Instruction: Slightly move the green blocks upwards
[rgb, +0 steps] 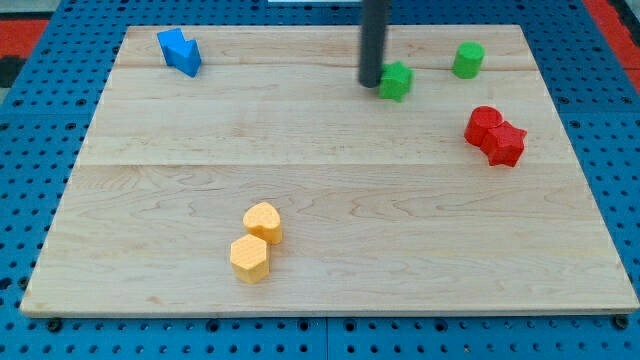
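Two green blocks sit near the view's top right of the wooden board (330, 190). One green star-like block (397, 81) lies just right of my tip (371, 83), which touches or nearly touches its left side. A green cylinder (467, 60) stands further right, apart from the tip. The dark rod comes down from the view's top edge.
Two blue blocks (180, 52) lie together at the top left. Two red blocks (494, 135) lie together at the right. Two yellow blocks (256, 242) lie together at the lower middle. Blue perforated table (30, 200) surrounds the board.
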